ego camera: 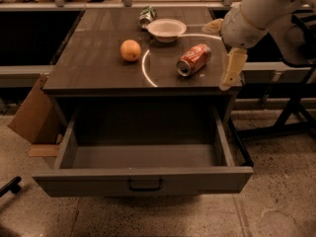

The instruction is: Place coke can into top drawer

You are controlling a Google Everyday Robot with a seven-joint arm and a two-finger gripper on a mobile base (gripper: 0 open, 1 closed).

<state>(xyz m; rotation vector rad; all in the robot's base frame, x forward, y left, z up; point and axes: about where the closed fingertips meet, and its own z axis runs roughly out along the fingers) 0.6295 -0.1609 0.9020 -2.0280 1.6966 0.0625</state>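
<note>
At the far left, a brown cardboard box (28, 113) leans against the side of the dark wood-grain table (89, 65), below its top. On the table itself, going rightward, a round orange fruit (131, 50) sits alone, and behind it at the back edge a green-and-silver drink can (146, 14) lies just beside a shallow white bowl (167, 29). A thin pale ring mark (145, 69) curves across the surface, and inside it, right of centre, the small red aluminium coke can (194, 59) lies on its side with its silver end towards the front, well clear of the fruit and the bowl. Further right, the robot's pale yellow end effector (230, 75) hangs pointing down at the table's right front corner, near the can but not touching it; it carries nothing, and it is fully open. Below the table top, the wide shallow grey top drawer (98, 182) stands pulled fully out, its box bare inside and its small dark metal handle (145, 185) centred on the front panel. By the look of it, only the opening of the drawer is done: the can has yet to be grasped, lifted off the table, carried forward and down over the open box, and let go inside
</note>
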